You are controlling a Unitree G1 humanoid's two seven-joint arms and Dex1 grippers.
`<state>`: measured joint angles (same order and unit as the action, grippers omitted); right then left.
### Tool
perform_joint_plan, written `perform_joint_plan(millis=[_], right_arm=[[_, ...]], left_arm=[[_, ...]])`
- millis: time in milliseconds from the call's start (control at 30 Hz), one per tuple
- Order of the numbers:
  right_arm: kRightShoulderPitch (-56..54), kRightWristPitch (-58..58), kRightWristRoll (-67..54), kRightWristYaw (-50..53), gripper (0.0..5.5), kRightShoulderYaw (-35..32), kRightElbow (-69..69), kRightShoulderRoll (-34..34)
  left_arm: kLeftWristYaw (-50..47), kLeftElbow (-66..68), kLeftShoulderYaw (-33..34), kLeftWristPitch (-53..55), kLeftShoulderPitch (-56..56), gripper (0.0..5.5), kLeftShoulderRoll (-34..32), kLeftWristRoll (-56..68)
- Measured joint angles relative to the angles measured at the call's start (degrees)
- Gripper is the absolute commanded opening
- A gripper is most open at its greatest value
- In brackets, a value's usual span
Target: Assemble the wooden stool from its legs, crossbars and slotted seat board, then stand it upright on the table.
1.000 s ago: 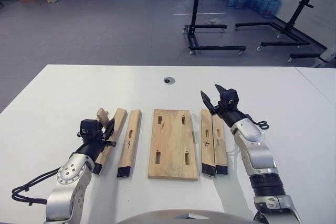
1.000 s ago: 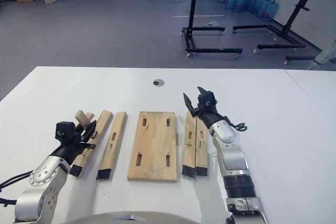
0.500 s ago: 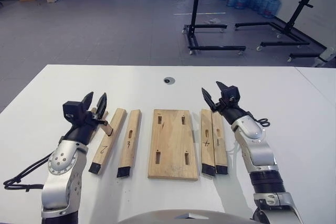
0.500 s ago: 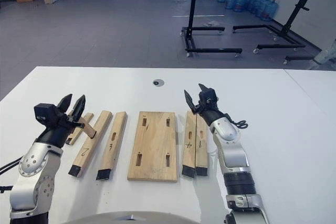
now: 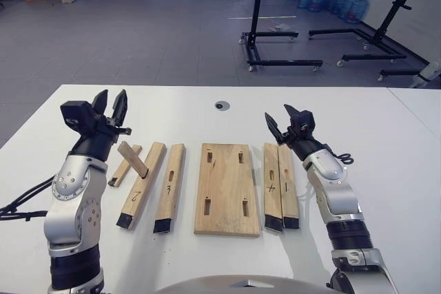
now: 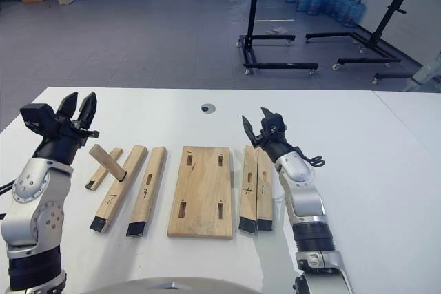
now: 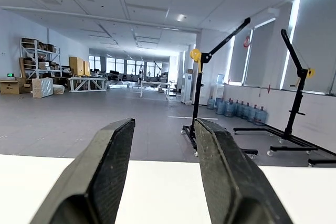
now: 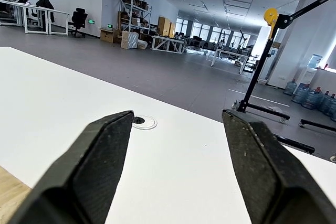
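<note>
Close beneath our right gripper (image 5: 277,115), spread and empty like the left gripper (image 5: 111,97), lie two legs (image 5: 271,184): stiff, light wood, we judge, best pinched mid-length across the width.

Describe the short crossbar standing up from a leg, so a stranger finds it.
On the white table, wooden parts lie in a row beside the wide seat board. At the row's left end, one crossbar stands up from the slot of the leg marked 2; it alone is set in another piece.
</note>
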<state>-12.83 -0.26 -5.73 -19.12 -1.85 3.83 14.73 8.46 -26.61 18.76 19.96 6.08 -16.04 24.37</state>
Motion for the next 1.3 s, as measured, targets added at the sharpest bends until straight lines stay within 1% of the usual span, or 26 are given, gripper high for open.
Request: perform_joint_plan(millis=[167, 367, 500, 567, 667, 833, 1000, 1100, 1200, 1267, 1300], right_arm=[[0.0, -0.2, 0.0, 0.0, 3.07, 0.1, 0.1, 0.0], [-0.1, -0.4, 0.0, -0.1, 3.07, 0.2, 0.3, -0.3], [-0.2, -0.5, 0.0, -1.2, 3.07, 1.0, 0.4, -0.4], [-0.2, -0.5, 0.0, -2.2, 3.07, 2.0, 0.0, -0.5], [-0.2, -0.2, -0.7, -2.5, 3.07, 1.8, -2.0, -0.4], [-0.2, 0.1, -1.0, -2.4, 3.07, 1.2, -2.2, 0.1], [-0.1, 0.1, -1.0, -2.2, 3.07, 1.5, -2.0, -0.5], [0.1, 0.1, -1.0, -2.1, 3.07, 1.2, -2.0, -0.5], [0.9, 0.1, -1.0, -1.7, 3.07, 1.1, -2.0, -0.5], [1.0, 0.1, -1.0, -1.5, 3.07, 1.2, -2.1, -0.8], [1.3, 0.1, -1.0, -1.2, 3.07, 1.2, -2.2, -1.0]], left_arm=[[-1.7, -0.1, 1.4, 2.7, 1.7, 2.06, -0.7, 1.5], [-3.0, 0.2, -0.1, 4.6, 3.1, 2.06, -0.4, 1.6], [-2.1, 5.1, -2.6, 2.8, 1.1, 2.06, 1.4, -0.3], [-0.6, 9.1, -4.0, -2.0, -2.4, 2.06, 3.2, -1.8], [1.1, 10.6, -4.2, -4.5, -3.8, 2.06, 3.1, -2.3], [2.1, 11.6, -2.7, -4.2, -2.2, 2.06, 1.6, -1.4], [1.3, 10.1, -2.3, -0.3, 0.0, 2.06, 1.5, 0.1], [0.8, 7.6, 2.9, 0.9, 3.4, 2.06, -2.1, 2.8], [0.1, 9.3, 7.4, 0.9, 7.6, 2.06, -6.4, 3.5], [0.9, 11.4, 8.0, 0.6, 7.2, 2.06, -7.9, 2.2], [3.2, 13.8, 6.9, 0.8, 4.7, 2.06, -10.2, 0.3]])
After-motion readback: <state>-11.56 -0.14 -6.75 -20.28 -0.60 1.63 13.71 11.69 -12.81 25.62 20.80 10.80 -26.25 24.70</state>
